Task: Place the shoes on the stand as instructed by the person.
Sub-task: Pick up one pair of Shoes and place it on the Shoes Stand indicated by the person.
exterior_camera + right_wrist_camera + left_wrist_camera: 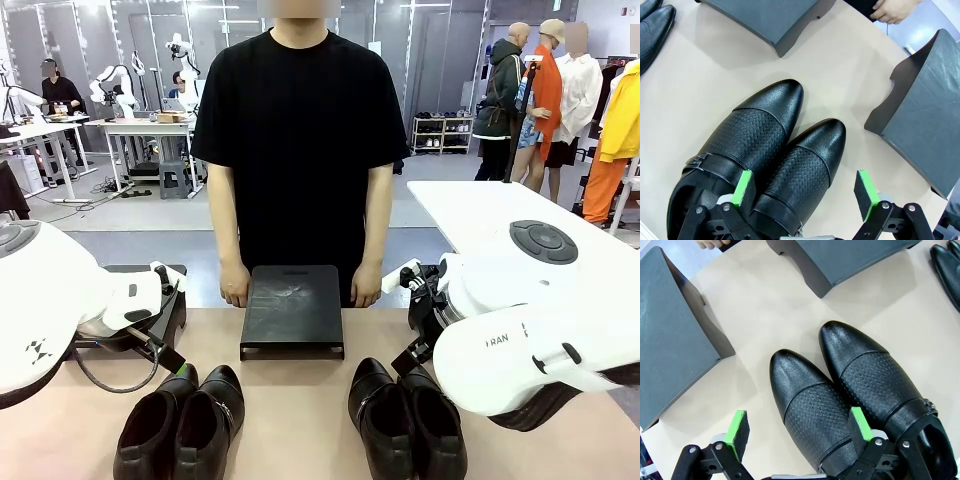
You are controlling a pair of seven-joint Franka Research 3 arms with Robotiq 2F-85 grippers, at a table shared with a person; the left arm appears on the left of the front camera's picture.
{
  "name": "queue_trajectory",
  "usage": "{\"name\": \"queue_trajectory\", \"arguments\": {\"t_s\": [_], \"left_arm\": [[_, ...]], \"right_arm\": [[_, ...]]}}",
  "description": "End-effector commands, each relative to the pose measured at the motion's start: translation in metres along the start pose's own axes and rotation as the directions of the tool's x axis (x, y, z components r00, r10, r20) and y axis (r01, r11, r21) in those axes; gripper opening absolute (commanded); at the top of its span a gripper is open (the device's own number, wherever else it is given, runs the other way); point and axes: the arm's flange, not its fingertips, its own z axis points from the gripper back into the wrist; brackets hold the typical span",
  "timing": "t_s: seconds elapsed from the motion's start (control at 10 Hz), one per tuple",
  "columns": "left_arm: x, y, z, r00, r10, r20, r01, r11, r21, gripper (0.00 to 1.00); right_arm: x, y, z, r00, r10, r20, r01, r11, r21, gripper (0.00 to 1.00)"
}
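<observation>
Two pairs of glossy black shoes stand on the beige table, toes pointing to the person. In the front view the left pair [182, 425] is at bottom left and the right pair [405, 418] at bottom right. My left gripper [799, 427] hangs open above the left pair [840, 390], its green pads either side of one shoe's vamp. My right gripper [805, 190] hangs open above the right pair [770, 145], holding nothing. A black stand [292, 310] sits at the table's far middle. The person [300, 130] stands behind it, a hand resting on the table edge at each side.
A second dark stand [675, 340] lies beyond the left pair and a little to the left, partly behind my left arm [50, 300]. Another stand [925, 110] lies beyond the right pair and a little to the right. The person's fingers [892, 10] rest near the middle stand [770, 17]. Bare tabletop lies between the pairs.
</observation>
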Motion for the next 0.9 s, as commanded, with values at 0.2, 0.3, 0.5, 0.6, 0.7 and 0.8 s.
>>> {"name": "queue_trajectory", "arguments": {"t_s": [0.2, 0.3, 0.5, 0.6, 0.7, 0.8], "left_arm": [[0.000, 0.000, 0.000, 1.000, 0.000, 0.000, 0.000, 1.000, 0.000, 1.00], [0.000, 0.000, 0.000, 1.000, 0.000, 0.000, 0.000, 1.000, 0.000, 1.00], [0.013, 0.002, 0.038, 1.000, -0.019, -0.021, 0.018, 0.999, -0.047, 1.00], [0.021, 0.009, 0.072, 0.999, 0.020, -0.029, -0.023, 0.991, -0.130, 1.00], [0.023, 0.018, 0.094, 0.997, 0.071, -0.028, -0.075, 0.977, -0.199, 1.00], [0.021, 0.031, 0.112, 0.991, 0.133, -0.025, -0.135, 0.953, -0.272, 1.00]], "right_arm": [[0.000, 0.000, 0.000, 1.000, -0.002, 0.000, 0.002, 1.000, 0.000, 1.00], [0.000, 0.000, 0.000, 1.000, -0.002, 0.000, 0.002, 1.000, 0.000, 1.00], [0.009, -0.010, 0.017, 0.998, -0.070, -0.005, 0.070, 0.997, -0.023, 1.00], [0.017, -0.018, 0.039, 0.991, -0.133, 0.020, 0.132, 0.991, 0.039, 1.00], [0.018, -0.028, 0.056, 0.984, -0.170, 0.050, 0.165, 0.983, 0.078, 1.00], [0.015, -0.037, 0.071, 0.976, -0.198, 0.096, 0.180, 0.969, 0.168, 1.00]]}}
